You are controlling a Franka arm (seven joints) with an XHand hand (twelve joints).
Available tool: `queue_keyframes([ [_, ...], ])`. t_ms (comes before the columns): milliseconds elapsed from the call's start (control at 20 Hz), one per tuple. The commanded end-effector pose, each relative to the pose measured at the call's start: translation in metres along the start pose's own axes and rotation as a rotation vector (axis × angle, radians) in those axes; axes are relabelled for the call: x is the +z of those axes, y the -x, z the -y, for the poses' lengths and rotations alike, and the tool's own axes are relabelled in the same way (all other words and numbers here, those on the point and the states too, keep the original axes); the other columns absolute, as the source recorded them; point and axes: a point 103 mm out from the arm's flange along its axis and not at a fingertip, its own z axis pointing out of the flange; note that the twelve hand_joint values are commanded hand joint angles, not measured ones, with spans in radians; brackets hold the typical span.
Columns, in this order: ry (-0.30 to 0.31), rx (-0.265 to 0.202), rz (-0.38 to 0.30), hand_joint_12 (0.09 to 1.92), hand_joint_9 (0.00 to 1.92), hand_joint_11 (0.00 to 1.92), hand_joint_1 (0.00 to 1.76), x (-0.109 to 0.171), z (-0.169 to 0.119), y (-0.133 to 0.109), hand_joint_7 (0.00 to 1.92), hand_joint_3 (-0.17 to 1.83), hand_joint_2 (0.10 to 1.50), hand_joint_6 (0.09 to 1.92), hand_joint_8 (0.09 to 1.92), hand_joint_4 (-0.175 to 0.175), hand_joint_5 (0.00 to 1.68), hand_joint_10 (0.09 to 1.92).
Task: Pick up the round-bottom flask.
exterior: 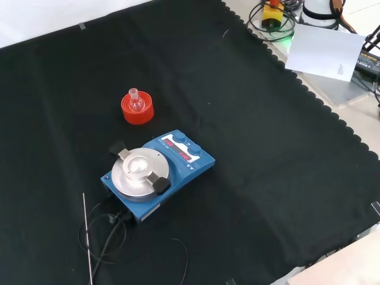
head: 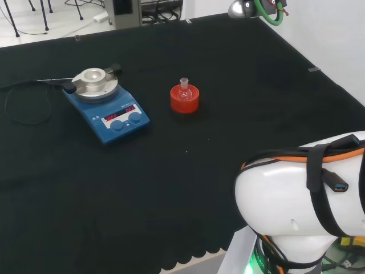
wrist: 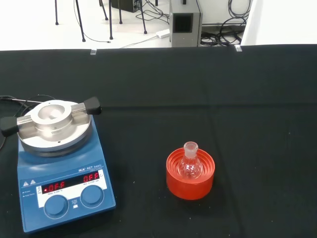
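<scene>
A: Surface?
B: Black cloth point(head: 228, 85) with a scalloped edge; white floor and cables beyond.
A: Flask position?
B: The small clear glass round-bottom flask point(head: 184, 87) stands upright in a red ribbed ring stand point(head: 185, 99), just right of the blue hotplate stirrer point(head: 106, 104) in the head view.
A: Hand state?
B: Cannot tell.

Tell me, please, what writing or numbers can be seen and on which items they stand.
Hotplate stirrer: two red lit displays and a small white label on its front panel; not read off here.
Paper sheet: a faint mark, too small to read.
Red stand, round-bottom flask: no print visible.
</scene>
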Motion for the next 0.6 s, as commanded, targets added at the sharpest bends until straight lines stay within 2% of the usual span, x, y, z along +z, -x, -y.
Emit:
queue_keyframes([
  [50,0.010,-0.001,0.010,1.22,0.22,0.00,0.03,-0.0001,-0.0005,-0.0002,0.15,0.54,1.16,0.23,0.55,0.003,0.23,0.64],
  [150,0.011,0.000,0.011,1.22,0.22,0.00,0.01,-0.0002,-0.0005,-0.0007,0.16,0.40,1.24,0.11,0.52,0.003,0.28,0.63],
  [250,0.010,-0.003,0.013,1.22,0.23,0.00,0.00,0.0003,-0.0013,-0.0019,0.17,0.34,1.27,0.09,0.50,0.004,0.30,0.62],
  [600,0.014,0.000,0.014,1.20,0.24,0.00,0.00,0.0089,-0.0059,-0.0085,0.18,0.30,1.28,0.09,0.50,0.003,0.33,0.62],
])
